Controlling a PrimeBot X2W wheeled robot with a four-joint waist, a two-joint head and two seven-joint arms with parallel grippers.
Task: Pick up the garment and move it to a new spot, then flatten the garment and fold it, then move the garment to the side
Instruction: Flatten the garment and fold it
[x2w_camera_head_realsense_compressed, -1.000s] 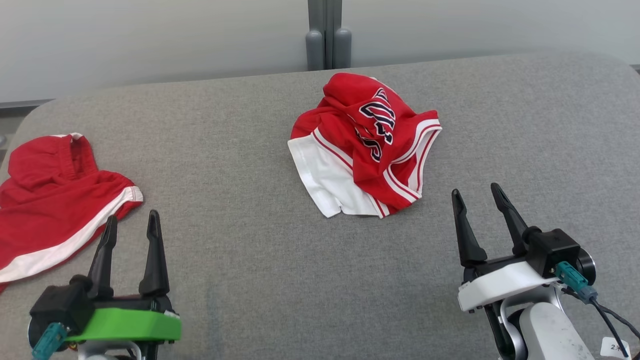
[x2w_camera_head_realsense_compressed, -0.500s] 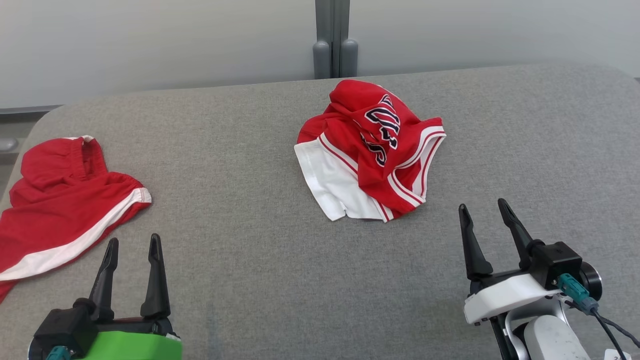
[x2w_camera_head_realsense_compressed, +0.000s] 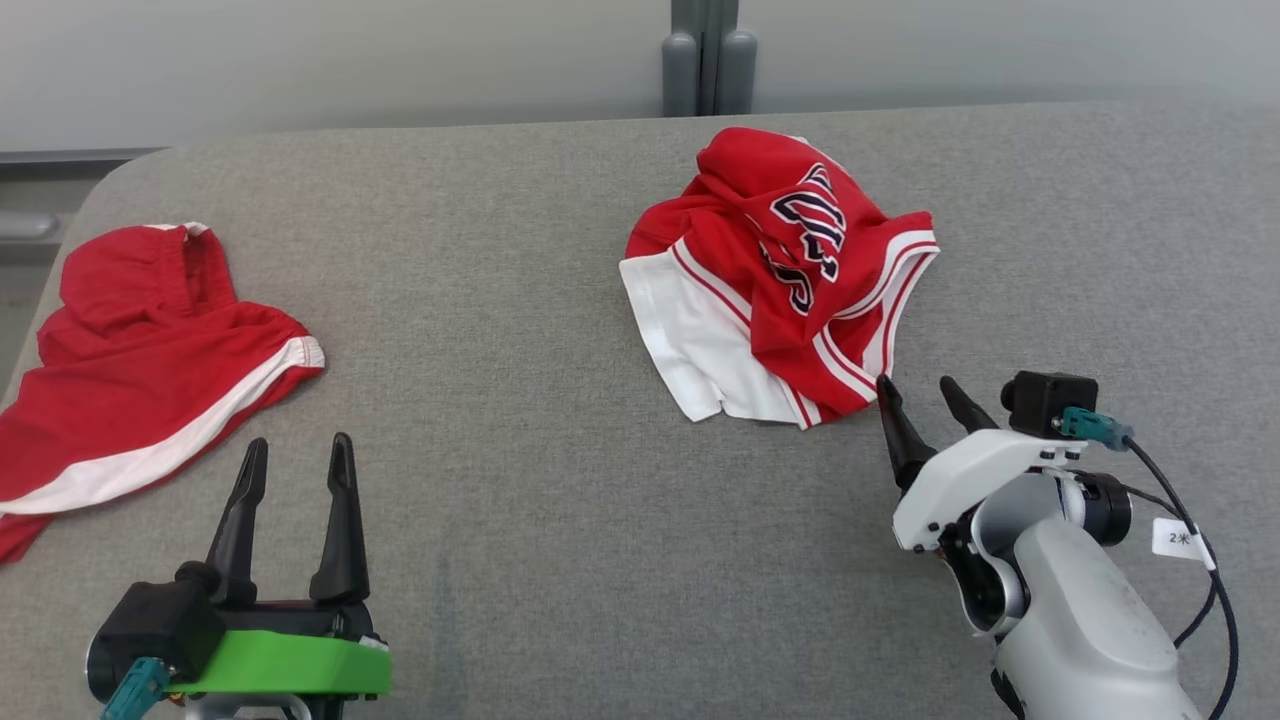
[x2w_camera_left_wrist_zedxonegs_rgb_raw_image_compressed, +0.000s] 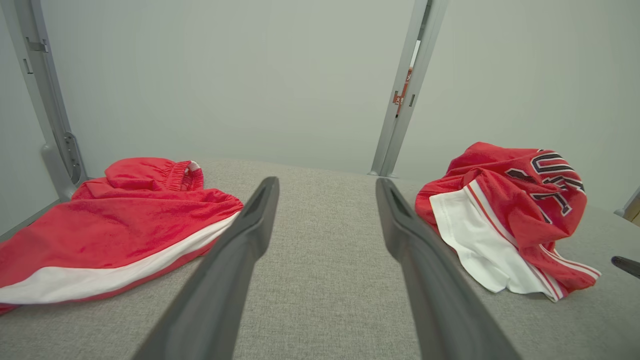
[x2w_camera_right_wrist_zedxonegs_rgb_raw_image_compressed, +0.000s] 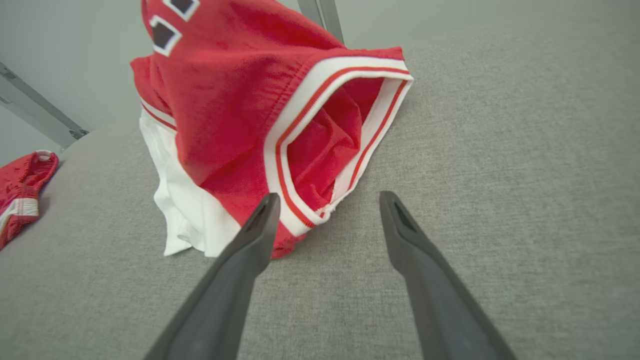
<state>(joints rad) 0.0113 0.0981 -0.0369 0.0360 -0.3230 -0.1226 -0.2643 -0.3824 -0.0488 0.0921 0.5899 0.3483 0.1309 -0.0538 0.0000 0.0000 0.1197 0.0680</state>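
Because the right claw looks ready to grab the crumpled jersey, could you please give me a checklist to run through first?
1. The right claw is open: ok, jaws apart.
2. It is aimed at the jersey: ok, tips at the near striped hem.
3. Fabric sits between its fingers: not yet; the hem lies just beyond the fingertips in the right wrist view.
4. The left claw is free: ok, open, holding nothing, over the grey surface.
5. The second red garment is out of the way: ok, lying apart on the left.
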